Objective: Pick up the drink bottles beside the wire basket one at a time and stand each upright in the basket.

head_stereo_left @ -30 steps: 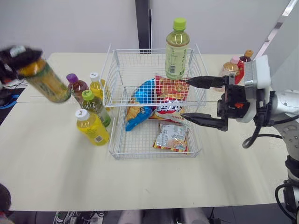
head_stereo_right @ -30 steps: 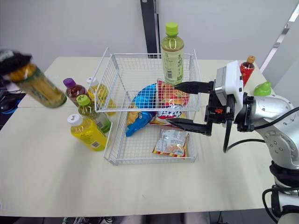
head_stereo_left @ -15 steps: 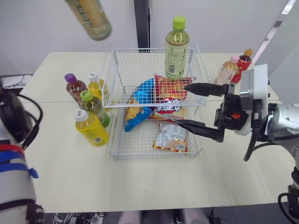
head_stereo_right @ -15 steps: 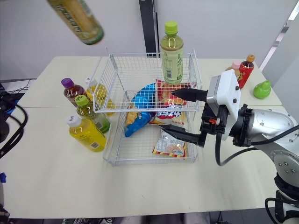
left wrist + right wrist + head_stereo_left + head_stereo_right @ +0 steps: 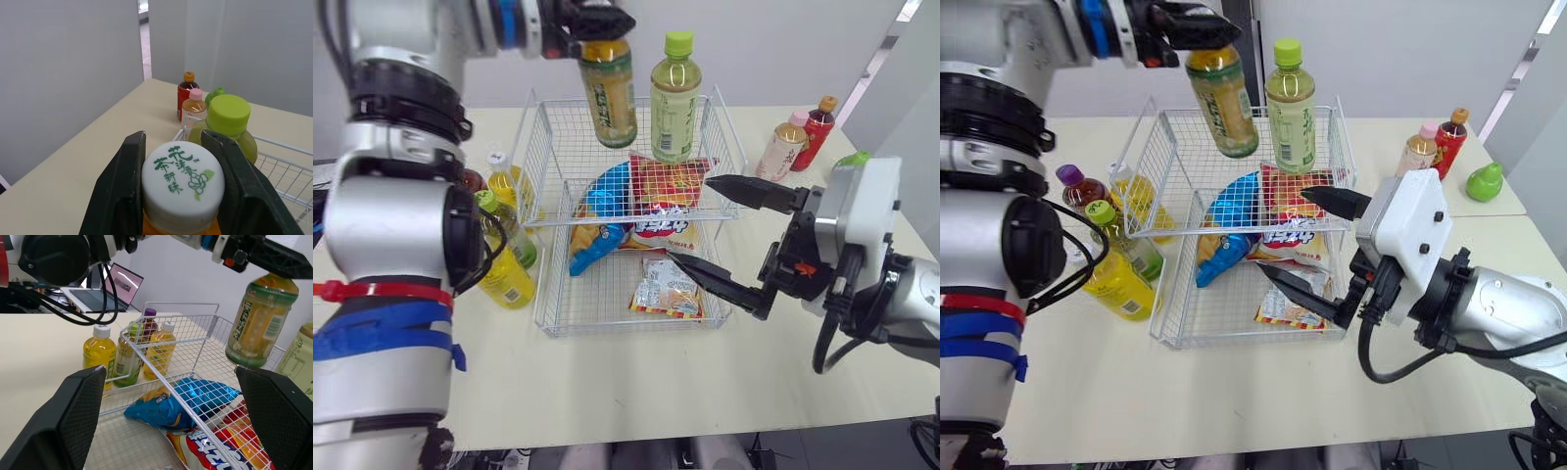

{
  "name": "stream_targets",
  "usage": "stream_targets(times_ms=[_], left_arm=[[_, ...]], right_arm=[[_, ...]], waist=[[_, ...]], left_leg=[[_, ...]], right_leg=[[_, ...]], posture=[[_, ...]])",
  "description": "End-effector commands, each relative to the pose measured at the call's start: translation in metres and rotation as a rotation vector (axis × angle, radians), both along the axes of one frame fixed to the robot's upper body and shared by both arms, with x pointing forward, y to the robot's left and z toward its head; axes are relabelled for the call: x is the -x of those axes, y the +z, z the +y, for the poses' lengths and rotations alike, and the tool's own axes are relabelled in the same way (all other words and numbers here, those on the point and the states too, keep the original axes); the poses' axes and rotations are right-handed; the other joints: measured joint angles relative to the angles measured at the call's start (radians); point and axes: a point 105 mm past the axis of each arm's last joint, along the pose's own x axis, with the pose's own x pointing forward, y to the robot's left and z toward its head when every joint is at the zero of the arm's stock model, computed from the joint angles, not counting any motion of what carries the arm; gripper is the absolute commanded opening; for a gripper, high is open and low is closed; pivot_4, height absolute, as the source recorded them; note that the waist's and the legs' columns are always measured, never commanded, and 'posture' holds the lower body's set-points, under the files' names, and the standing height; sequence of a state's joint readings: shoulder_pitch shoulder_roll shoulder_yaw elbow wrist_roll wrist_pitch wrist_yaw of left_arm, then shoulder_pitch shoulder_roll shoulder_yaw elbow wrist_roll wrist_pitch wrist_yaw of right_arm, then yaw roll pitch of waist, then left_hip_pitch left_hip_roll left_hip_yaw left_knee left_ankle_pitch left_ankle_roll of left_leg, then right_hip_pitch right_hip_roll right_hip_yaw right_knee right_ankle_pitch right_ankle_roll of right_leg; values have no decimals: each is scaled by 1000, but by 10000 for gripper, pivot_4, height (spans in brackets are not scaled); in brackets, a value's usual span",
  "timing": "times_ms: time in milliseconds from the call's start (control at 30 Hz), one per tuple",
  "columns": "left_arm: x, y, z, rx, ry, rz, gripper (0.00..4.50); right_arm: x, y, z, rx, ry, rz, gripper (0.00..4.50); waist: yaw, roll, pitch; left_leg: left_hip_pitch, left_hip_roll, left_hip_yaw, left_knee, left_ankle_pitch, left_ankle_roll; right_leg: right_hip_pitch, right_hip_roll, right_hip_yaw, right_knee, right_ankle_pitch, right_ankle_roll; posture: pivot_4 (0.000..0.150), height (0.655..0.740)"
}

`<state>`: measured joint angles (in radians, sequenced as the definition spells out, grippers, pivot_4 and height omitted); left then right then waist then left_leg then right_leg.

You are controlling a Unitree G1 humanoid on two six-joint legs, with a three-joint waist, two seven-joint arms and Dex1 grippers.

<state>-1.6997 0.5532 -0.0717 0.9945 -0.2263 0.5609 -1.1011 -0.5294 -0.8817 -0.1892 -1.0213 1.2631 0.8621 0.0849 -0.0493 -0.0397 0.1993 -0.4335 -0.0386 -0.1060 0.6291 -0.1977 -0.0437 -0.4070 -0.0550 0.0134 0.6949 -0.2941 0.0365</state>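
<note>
Amber bottle (image 5: 609, 93) is hanging above the wire basket (image 5: 558, 147), beside the green-capped bottle (image 5: 674, 103), the left tool (image 5: 175, 142) pinching its white cap (image 5: 183, 178); the right tool (image 5: 690, 219) is hovering spread over the snack bags (image 5: 651, 211).

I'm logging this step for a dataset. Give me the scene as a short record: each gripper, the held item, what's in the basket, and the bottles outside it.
left gripper: shut on the amber bottle's white cap
amber bottle: hanging cap-up over the basket's rear, slightly tilted, not yet set down
right gripper: open, empty, reaching over the basket's right side
wire basket: green-capped bottle upright at the rear; snack bags lying inside
outside, robot's left: four bottles, upright
outside, robot's right: two bottles, upright
</note>
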Motion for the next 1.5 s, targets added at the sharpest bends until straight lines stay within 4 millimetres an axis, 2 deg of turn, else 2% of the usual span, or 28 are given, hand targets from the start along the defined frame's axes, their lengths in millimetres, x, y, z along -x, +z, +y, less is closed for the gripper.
stream_targets(times_ms=[33, 100, 400, 467, 700, 733, 767, 933, 1033, 1200, 1367, 1500], left_arm=[[7, 19, -4, 23, -24, -96, 13750], [4, 14, -4, 17, -19, -92, 13750], [0, 9, -6, 51, -20, -65, 13750], [1, 9, -6, 44, -23, -65, 21122], [10, 16, -3, 15, -56, -94, 42526], [12, 19, -1, 6, -54, -108, 44830], [13, 21, 2, 0, -52, -119, 44830], [24, 43, 33, 26, 23, -195, 44830], [33, 52, 67, 59, 115, -236, 44830], [53, 49, 125, 59, 288, -323, 44830], [75, 27, 185, 63, 516, -322, 44830], [94, -9, 226, 22, 666, -289, 44830]], right_arm=[[-37, 19, -28, -38, -70, 5, 45000], [-58, 21, -48, -32, -106, 28, 45000], [-66, 21, -54, -9, -78, 6, 45000], [-66, 21, -54, -6, -74, 5, 45000], [-65, 16, -53, 4, -57, 14, 45000], [-65, 16, -53, 4, -55, 14, 45000], [-66, 16, -53, 4, -54, 14, 45000], [-67, 14, -53, 1, -45, 12, 45000], [-68, 12, -52, 3, -30, 15, 45000], [-68, 13, -47, 13, 24, 9, 45000], [-67, 12, -39, 31, 92, 26, 45000], [-67, 8, -30, 56, 153, 32, 45000]], waist=[[-2, 0, 0], [-1, 0, 0], [-2, 0, 0], [-1, 0, 0], [-2, 0, 0], [-2, 0, 0], [-2, 0, 0], [-8, 0, 0], [-8, 0, 0], [-9, 1, 0], [-8, 1, 0], [-8, 1, 0]], left_leg=[[0, 0, 0, 0, 0, 0], [0, -1, 3, 1, 0, 0], [0, -1, 3, 0, 1, 2], [0, -1, 3, 1, 1, 2], [0, -1, 3, 1, 1, 2], [0, -1, 3, 1, 1, 2], [0, -1, 3, 1, 1, 2], [1, -1, 3, 1, 1, 2], [1, 0, 3, 1, 1, 2], [2, 0, 2, 1, 1, 2], [2, 0, 0, 2, 1, 2], [2, 0, -1, 2, 1, 2]], right_leg=[[0, 0, 0, 0, 0, 0], [1, 0, 0, 0, 0, 0], [0, 0, 0, 1, 1, 2], [0, 0, 0, 1, 1, 2], [0, 0, 0, 2, 1, 2], [0, 0, 0, 2, 1, 2], [0, 0, 0, 1, 1, 2], [0, 0, 1, 2, 1, 2], [0, 0, 0, 2, 1, 2], [0, 0, 1, 3, 1, 2], [0, 0, 1, 3, 1, 2], [0, 0, 2, 3, 1, 1]], posture=[[1500, 7400], [1500, 7400], [1500, 7400], [1500, 7400], [1500, 7400], [1500, 7400], [1500, 7400], [1500, 7400], [1500, 7400], [1500, 7400], [1500, 7400], [1500, 7400]])
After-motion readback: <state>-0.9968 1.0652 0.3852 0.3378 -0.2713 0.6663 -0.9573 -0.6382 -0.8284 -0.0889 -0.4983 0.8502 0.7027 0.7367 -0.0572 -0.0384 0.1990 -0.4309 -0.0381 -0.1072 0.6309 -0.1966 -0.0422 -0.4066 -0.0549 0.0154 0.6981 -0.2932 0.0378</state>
